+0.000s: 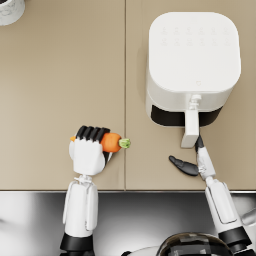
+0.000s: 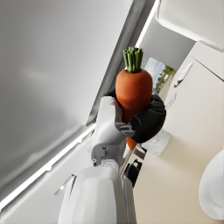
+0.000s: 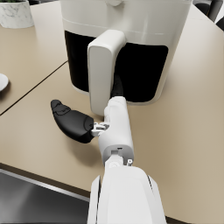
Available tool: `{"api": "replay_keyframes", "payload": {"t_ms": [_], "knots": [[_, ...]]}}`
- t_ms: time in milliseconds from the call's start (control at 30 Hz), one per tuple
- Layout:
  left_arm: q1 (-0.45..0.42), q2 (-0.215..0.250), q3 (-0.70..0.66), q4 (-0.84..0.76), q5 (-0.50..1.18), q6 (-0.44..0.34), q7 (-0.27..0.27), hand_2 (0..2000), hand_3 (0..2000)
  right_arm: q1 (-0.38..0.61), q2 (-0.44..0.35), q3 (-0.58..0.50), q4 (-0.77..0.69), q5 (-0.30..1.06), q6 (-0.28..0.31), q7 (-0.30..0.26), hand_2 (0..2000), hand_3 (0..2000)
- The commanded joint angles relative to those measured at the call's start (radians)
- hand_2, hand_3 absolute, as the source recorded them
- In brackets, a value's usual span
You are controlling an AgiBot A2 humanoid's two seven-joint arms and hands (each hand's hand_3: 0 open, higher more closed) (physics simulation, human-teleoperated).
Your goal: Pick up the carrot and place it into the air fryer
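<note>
My left hand grips the orange carrot above the tan table, left of the air fryer; the carrot's green stub points toward the fryer. In the left wrist view the dark fingers wrap the carrot around its lower half. The white air fryer stands at the back right, its drawer handle facing me. My right hand lies just below that handle, thumb spread to the side and holding nothing. In the right wrist view its fingers reach along the handle toward the dark drawer front; contact is unclear.
A white marbled pot stands at the table's far left corner. The table's front edge runs just behind both wrists, with a dark metallic surface below it. A seam splits the tabletop between carrot and fryer.
</note>
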Motion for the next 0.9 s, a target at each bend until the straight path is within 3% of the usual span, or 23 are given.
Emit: {"api": "replay_keyframes", "payload": {"t_ms": [33,167,200,233,367,433,567,667,767,900], "knots": [[0.028,0.008,-0.002,-0.035,-0.003,-0.001,0.0,2000,2000,0.059,-0.03,0.075,-0.062,0.001,-0.03,0.0,0,0],[0.086,0.031,0.028,0.005,-0.009,-0.001,0.001,2000,2000,0.096,-0.033,0.12,-0.085,0.005,-0.108,0.002,0,0],[0.101,0.038,0.04,0.023,-0.009,-0.001,0.001,2000,2000,0.099,-0.027,0.128,-0.078,0.006,-0.105,0.002,1361,327],[0.126,0.048,0.055,0.043,-0.01,-0.001,0.001,2000,2000,0.095,-0.02,0.137,-0.053,0.006,-0.124,0.001,2000,653],[0.194,0.084,0.113,0.116,-0.01,-0.001,0.001,2000,2000,0.076,0.016,0.186,0.008,0.007,-0.235,-0.005,2000,1960],[0.245,0.112,0.152,0.168,-0.011,-0.002,0.001,2000,2000,0.051,0.057,0.229,0.078,0.007,-0.192,-0.005,2000,2000],[0.327,0.164,0.226,0.247,-0.011,-0.002,0.001,2000,2000,-0.017,0.166,0.302,0.267,0.007,-0.189,-0.011,2000,2000],[0.398,0.21,0.282,0.341,-0.011,-0.002,0.001,2000,2000,-0.043,0.276,0.382,0.434,0.007,-0.106,-0.007,2000,2000],[0.454,0.246,0.319,0.424,-0.011,-0.002,0.001,2000,2000,-0.03,0.366,0.453,0.554,0.006,-0.048,-0.005,2000,2000],[0.484,0.274,0.372,0.451,-0.011,-0.002,0.001,2000,2000,0.0,0.455,0.554,0.678,0.004,-0.031,0.004,2000,2000]]}}
